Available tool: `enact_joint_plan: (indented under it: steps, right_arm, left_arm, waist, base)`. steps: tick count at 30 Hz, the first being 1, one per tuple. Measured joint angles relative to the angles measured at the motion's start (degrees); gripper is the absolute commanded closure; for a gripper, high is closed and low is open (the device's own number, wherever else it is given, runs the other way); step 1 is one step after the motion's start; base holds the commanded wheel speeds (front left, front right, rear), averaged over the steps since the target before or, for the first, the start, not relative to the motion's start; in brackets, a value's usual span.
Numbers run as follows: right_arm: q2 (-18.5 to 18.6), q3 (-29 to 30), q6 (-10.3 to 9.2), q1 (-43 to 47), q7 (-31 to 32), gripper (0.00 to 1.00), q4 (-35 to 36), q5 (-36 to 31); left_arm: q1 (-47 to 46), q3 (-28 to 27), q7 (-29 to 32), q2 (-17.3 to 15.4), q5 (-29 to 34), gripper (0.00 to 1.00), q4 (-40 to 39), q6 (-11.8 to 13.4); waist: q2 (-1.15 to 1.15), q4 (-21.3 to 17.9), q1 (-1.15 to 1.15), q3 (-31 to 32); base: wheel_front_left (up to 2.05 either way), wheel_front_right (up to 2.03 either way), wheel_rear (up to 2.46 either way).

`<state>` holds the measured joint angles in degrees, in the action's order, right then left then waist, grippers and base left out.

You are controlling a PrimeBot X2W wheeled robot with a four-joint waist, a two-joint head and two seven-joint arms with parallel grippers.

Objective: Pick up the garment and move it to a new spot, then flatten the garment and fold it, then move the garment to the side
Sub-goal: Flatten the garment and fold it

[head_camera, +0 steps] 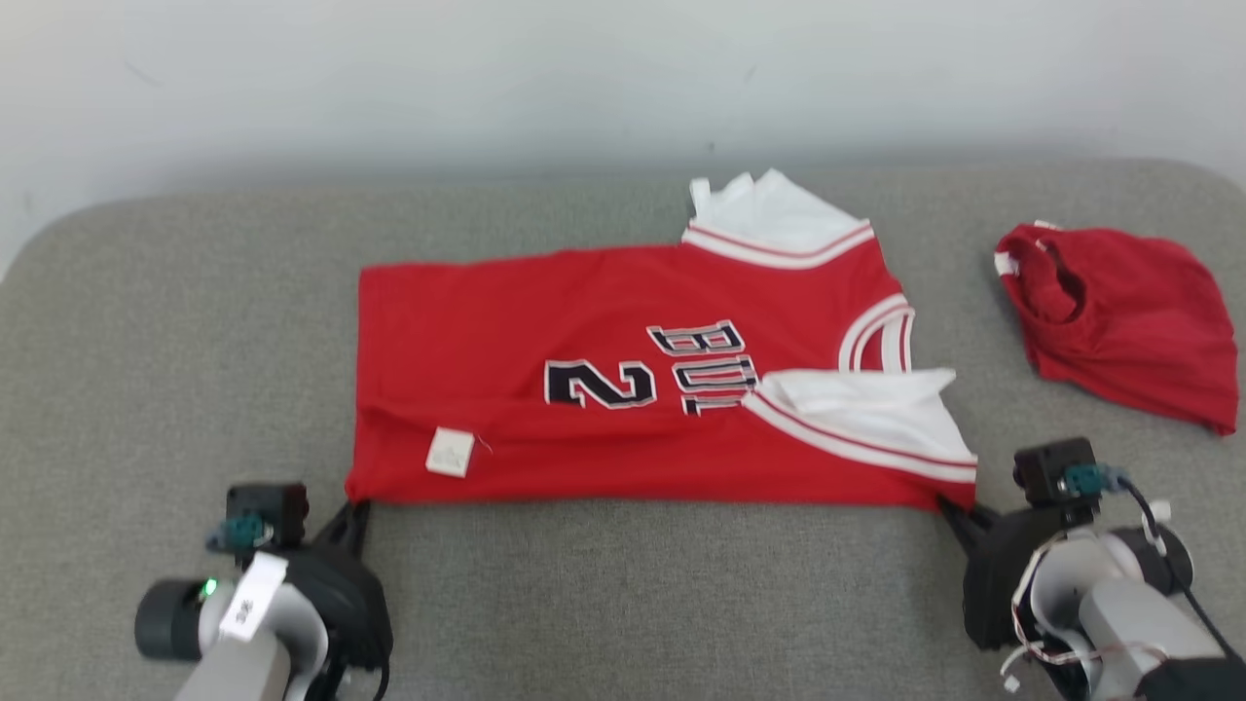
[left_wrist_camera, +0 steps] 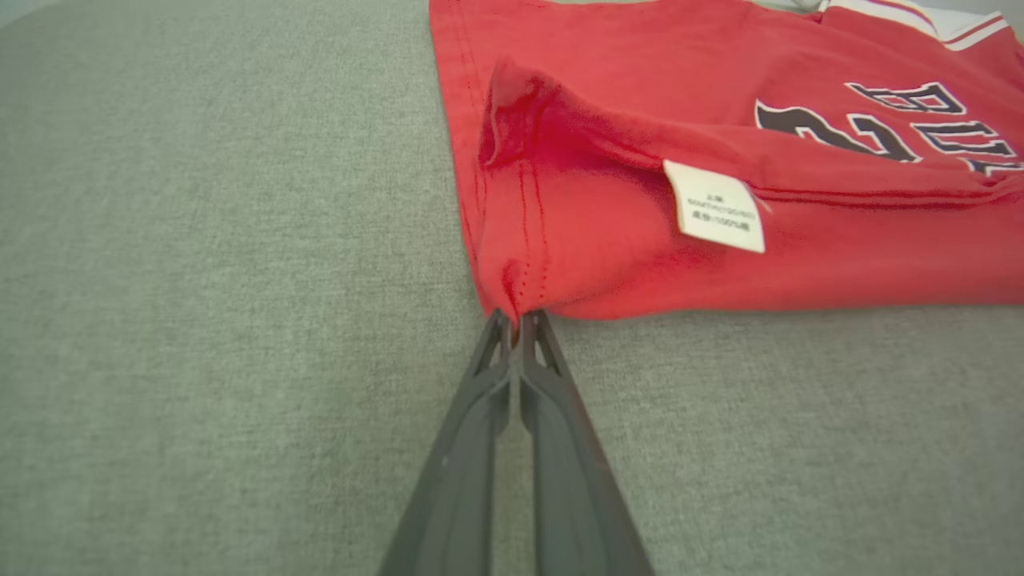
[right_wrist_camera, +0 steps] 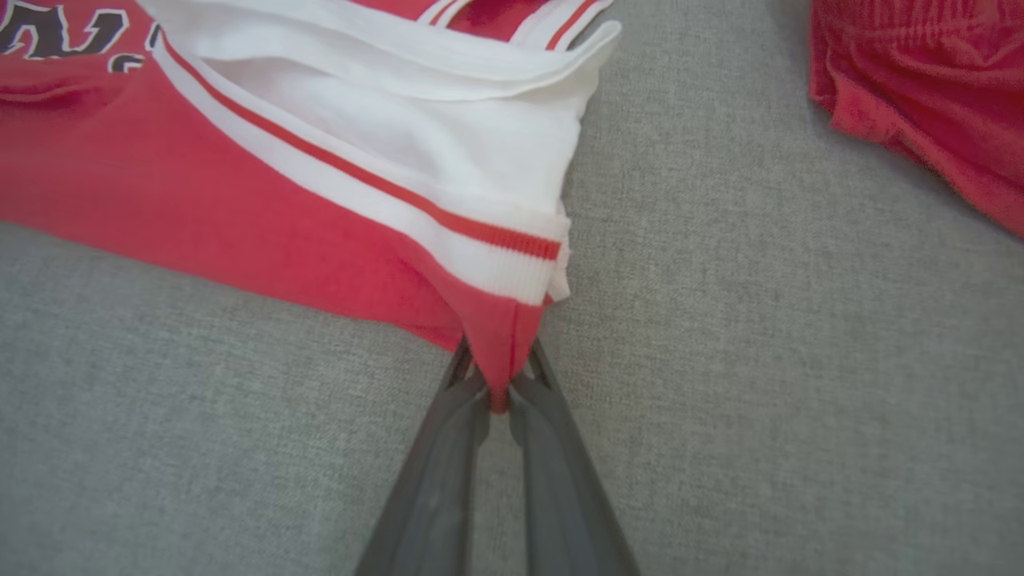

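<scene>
We are pinching two corners of the shirt with our left gripper and right gripper; maybe shorts are lying beside it.

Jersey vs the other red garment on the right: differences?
1. Pose: the jersey lies spread flat; the red garment sits bunched in a heap.
2. Look: the jersey carries black lettering, a 2 and white sleeves with striped trim; the red garment is almost plain red.
3. State: the left gripper and right gripper each pinch a near corner of the jersey; the red garment lies apart, ungripped.
Shared: both are red and lie on the grey surface.
</scene>
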<state>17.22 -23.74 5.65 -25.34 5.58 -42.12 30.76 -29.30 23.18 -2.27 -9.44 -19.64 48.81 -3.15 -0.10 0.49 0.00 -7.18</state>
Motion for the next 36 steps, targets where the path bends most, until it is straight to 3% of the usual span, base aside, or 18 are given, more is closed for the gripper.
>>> enact_joint_plan:
  steps: [4,18,36]
  right_arm:
    - [0.9,-0.2,0.46,3.8,-0.6,1.0,1.6,0.5]
    - [3.9,0.3,0.9,17.5,0.7,1.0,9.3,3.7]
    - [5.4,2.3,-1.2,26.0,6.4,1.0,18.8,8.1]
  left_arm:
    - [4.6,0.2,-0.4,-0.2,-0.5,1.0,0.0,-1.4]
    - [16.3,1.2,0.8,-2.7,-2.8,1.0,-3.9,-2.0]
    - [20.9,0.2,5.3,-3.2,-4.5,1.0,-8.3,-1.3]
  waist:
    - [0.0,0.0,0.0,3.0]
    - [-0.01,-0.3,-0.01,10.5]
    - [0.0,-0.5,-0.01,10.5]
  base:
    - [0.0,0.0,0.0]
    - [0.0,0.0,0.0]
    - [0.0,0.0,0.0]
